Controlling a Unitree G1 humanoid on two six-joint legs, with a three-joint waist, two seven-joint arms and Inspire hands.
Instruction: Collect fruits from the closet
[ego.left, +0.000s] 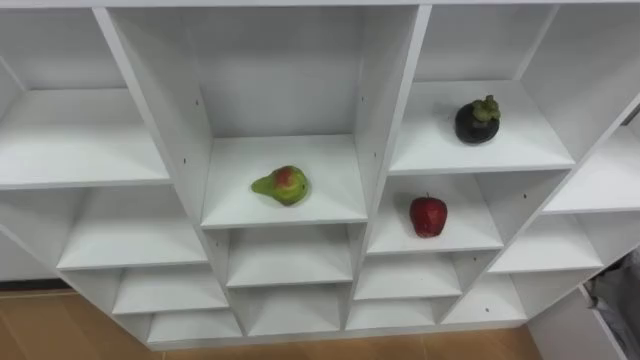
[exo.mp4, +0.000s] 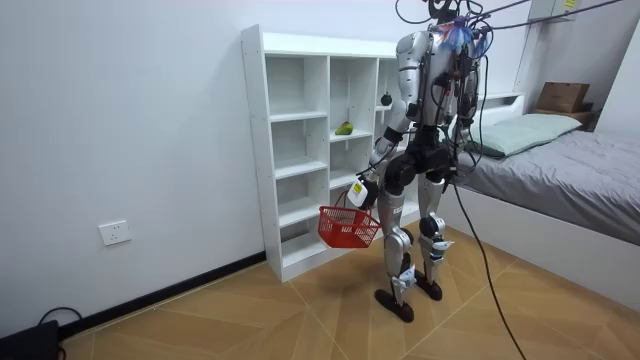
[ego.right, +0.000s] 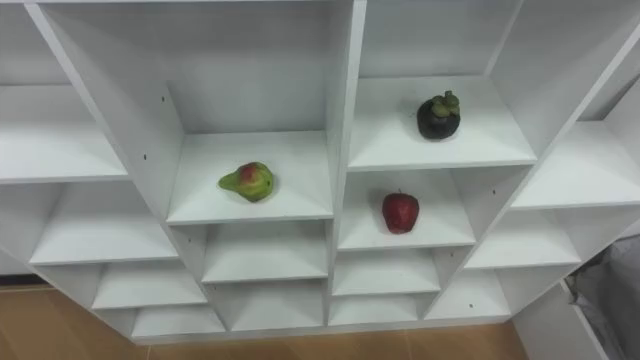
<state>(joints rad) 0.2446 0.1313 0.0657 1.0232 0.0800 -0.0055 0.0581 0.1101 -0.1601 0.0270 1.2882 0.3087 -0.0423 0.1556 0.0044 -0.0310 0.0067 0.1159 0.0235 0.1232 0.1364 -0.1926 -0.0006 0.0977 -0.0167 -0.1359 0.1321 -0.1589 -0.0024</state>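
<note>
On the room view's right you have a bed with a grey cover, a pale green pillow at its head and a cardboard box behind that. A wall socket sits low on the white wall, above a dark skirting board. The wooden floor has a dark object lying in its lower left corner.
</note>
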